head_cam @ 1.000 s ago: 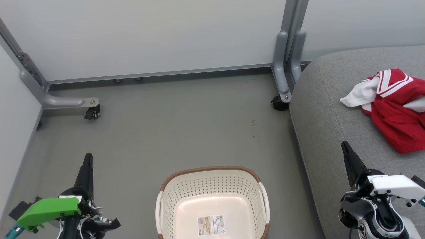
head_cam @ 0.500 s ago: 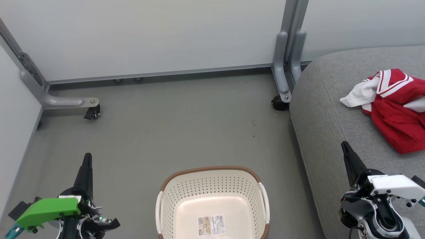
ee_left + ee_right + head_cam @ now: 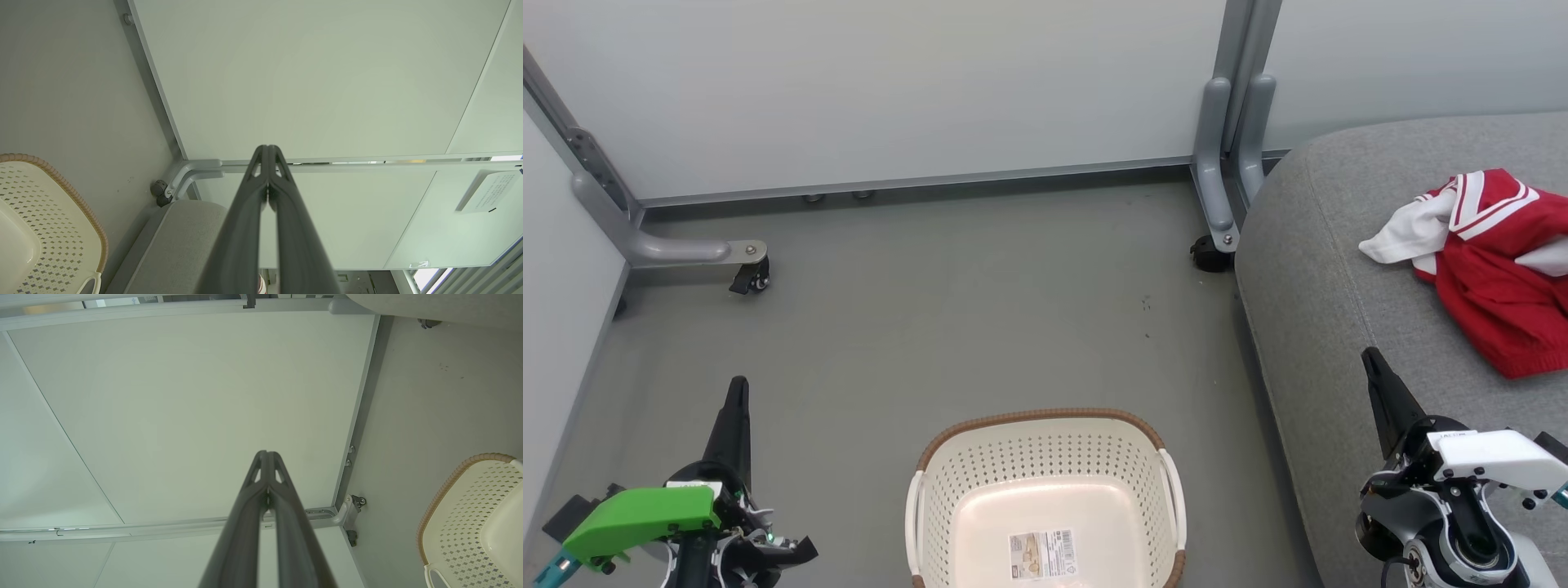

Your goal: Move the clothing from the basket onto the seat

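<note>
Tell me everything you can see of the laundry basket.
The basket is cream-white plastic, a rounded rectangle with perforated walls, a brown woven-look rim and white side handles. It stands upright on the grey floor, left of the seat, empty but for a label sticker on its bottom. The picture's edge cuts off its near end.

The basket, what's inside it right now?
The basket holds a label sticker on its bare floor and no fabric. Its near end is cut off by the head view's lower edge, so that strip cannot be checked. The clothing lies on the seat.
</note>
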`<state>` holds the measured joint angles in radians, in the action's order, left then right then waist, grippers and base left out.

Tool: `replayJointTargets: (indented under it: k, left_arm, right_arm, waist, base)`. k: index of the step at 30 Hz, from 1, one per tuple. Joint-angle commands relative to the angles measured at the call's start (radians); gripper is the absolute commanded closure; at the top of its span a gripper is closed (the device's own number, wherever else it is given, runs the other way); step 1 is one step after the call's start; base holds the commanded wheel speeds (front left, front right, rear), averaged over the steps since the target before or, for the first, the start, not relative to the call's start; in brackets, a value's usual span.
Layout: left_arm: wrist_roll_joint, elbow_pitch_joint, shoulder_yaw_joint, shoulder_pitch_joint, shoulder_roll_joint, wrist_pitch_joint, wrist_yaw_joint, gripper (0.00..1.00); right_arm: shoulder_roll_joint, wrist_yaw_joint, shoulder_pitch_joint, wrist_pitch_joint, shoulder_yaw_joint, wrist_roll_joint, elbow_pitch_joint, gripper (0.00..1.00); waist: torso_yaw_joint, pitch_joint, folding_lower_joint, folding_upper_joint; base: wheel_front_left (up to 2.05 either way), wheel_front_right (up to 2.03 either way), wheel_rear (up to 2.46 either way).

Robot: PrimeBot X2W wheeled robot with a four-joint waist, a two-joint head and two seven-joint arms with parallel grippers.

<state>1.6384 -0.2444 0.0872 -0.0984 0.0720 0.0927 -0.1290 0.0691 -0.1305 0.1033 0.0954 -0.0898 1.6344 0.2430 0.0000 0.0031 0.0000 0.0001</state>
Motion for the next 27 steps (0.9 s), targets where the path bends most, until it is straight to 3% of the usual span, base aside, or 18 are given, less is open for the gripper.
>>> replayJointTargets:
  k: [1,27]
  left_arm:
    - [-0.005,-0.001,0.002,-0.016,-0.003,0.003,-0.005,1.0]
    - [-0.011,-0.001,0.011,-0.017,-0.008,0.01,-0.005,1.0]
  right_arm:
    - [-0.003,0.0,0.007,0.003,-0.004,-0.004,0.002,1.0]
    - [-0.007,0.0,0.007,0.008,-0.01,-0.01,0.003,1.0]
  waist:
    - [0.0,0.0,0.0,-0.0001]
    - [0.0,0.0,0.0,-0.0001]
  base:
    - [0.0,0.0,0.0]
    - [0.0,0.0,0.0]
